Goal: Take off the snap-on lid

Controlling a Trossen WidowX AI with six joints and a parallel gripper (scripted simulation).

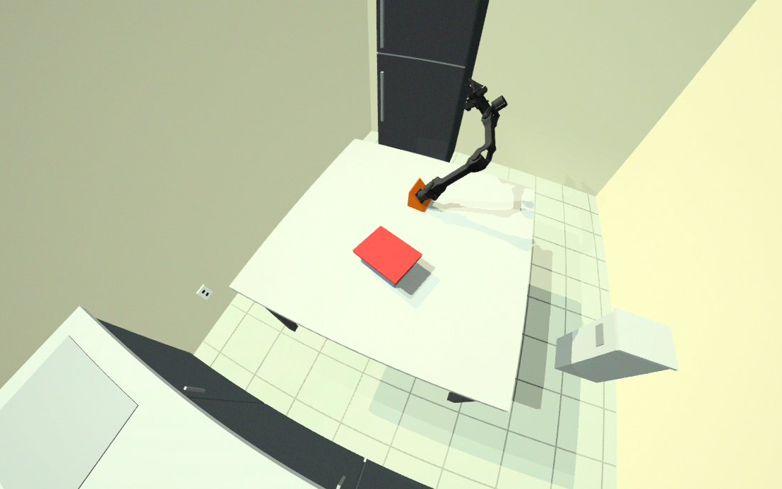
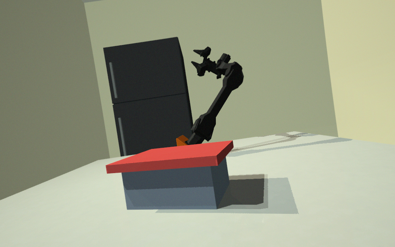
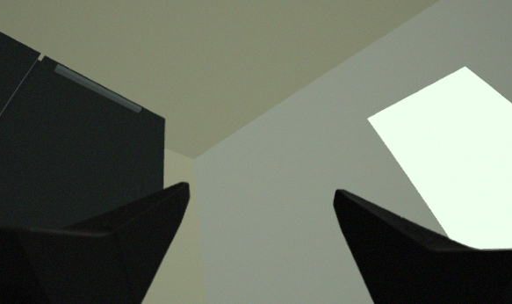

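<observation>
With the flat red rectangular lid (image 1: 387, 254) (image 2: 174, 155) sitting on top of the blue-grey storage box (image 1: 377, 273) (image 2: 169, 187), the task looks unstarted. Lid overhangs the box walls; can't tell from here whether the snap is fully engaged. Box stands on the white table (image 1: 314, 243) (image 2: 330, 190), nearest thing in the exterior view.

Behind it, the orange angular block (image 1: 415, 199) (image 2: 181, 140) is at the foot of the black jointed arm (image 1: 489, 136) (image 2: 220, 99). Arm is raised, well clear of the box. The black two-finger gripper (image 1: 469, 92) (image 2: 192, 56) (image 3: 262, 193) is up high, jaws spread wide, nothing between them. Wrist view gets walls and the dark fridge (image 1: 421, 103) (image 2: 146, 73) (image 3: 82, 145), no lid or box.

Done: nothing visible. Left: all of it. Reach down to the lid, grip it by the overhang, pop it free, set it flat on the table, same face up. My worry is the snap: pull hard or off-centre and the box probably lifts or slides with the lid. I'd ease one edge loose first.
</observation>
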